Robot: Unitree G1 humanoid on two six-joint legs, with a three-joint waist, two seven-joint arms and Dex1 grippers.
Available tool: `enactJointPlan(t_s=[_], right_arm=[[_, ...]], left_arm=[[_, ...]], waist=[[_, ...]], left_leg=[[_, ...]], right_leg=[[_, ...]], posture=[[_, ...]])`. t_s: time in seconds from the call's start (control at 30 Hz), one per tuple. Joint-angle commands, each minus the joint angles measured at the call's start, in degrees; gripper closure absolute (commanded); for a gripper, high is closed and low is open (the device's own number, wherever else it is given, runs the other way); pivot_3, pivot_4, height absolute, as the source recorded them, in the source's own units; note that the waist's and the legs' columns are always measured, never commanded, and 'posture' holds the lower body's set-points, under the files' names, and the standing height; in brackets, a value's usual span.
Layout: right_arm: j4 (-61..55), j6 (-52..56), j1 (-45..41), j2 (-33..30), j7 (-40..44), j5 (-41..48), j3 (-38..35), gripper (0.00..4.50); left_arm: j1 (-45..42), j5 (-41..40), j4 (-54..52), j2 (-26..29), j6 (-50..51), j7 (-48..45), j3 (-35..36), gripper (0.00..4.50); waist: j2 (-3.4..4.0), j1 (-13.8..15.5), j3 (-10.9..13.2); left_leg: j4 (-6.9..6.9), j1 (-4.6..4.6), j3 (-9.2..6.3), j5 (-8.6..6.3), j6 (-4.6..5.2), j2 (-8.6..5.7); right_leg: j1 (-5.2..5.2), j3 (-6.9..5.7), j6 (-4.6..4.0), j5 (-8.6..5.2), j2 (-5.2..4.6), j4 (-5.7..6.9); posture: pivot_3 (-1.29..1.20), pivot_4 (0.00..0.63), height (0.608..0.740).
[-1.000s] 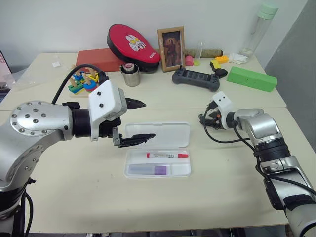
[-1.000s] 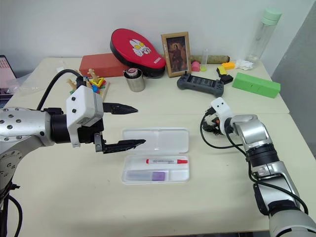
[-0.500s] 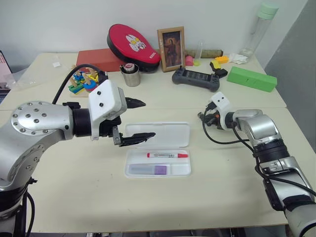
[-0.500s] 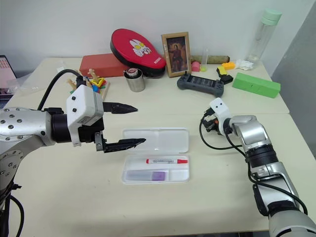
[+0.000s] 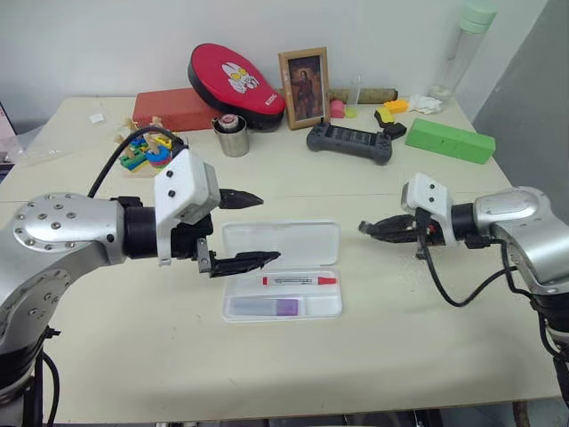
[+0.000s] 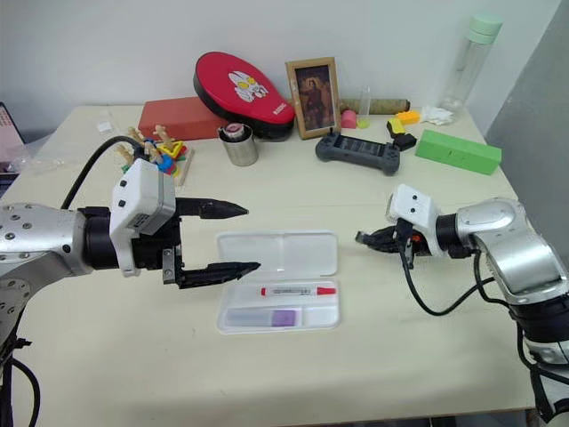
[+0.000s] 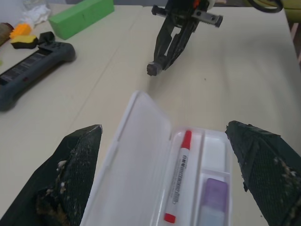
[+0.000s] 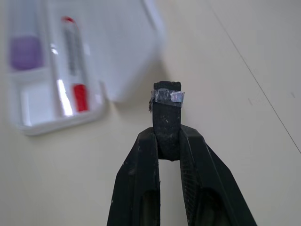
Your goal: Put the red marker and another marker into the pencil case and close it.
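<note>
Both the red marker (image 5: 300,280) and the purple-capped marker (image 5: 267,307) lie inside the pencil case (image 5: 281,245), whose lid lies open; closing remains. The left gripper (image 5: 247,229) is spread wide, the right gripper (image 5: 365,228) pinched together, empty.

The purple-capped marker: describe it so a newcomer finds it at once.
Start at the open white pencil case in the middle of the table. In its tray lie two markers; the purple-capped marker is in the nearer compartment. It is short and thick, unlike the slim red marker beside it.
</note>
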Motion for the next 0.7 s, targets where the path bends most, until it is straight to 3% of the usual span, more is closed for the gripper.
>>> enactJointPlan(t_s=[0.03,0.33,0.7], right_arm=[[-6.15,1.76,-1.14,0.27,0.77,4.36,-1.12,4.25],[-8.36,0.07,-1.0,5.77,-1.93,1.07,8.8,4.25],[-8.58,2.45,0.97,7.17,-1.41,1.58,13.66,4.25]], left_arm=[[-0.07,0.74,-0.66,0.82,-1.59,-1.07,0.25,0.0],[-2.05,9.28,3.37,-0.34,-7.63,-4.06,-6.82,0.0],[-7.36,15.12,9.25,-3.66,-10.48,-5.01,-10.66,0.0]], waist=[[-0.01,0.21,0.0],[-0.02,0.41,-0.01],[-0.02,0.54,-0.01]], left_leg=[[0.01,0.0,0.0,0.0,0.0,0.0],[0.12,0.0,-0.01,0.01,0.01,0.0],[0.11,-0.01,-0.02,0.01,0.01,0.0]], right_leg=[[0.02,0.0,0.0,0.0,0.0,0.0],[0.05,0.0,0.01,0.0,0.01,-0.02],[0.04,-0.02,0.01,0.0,0.01,-0.04]], posture=[[0.0,0.15,0.74],[0.0,0.15,0.74],[0.0,0.15,0.74]])
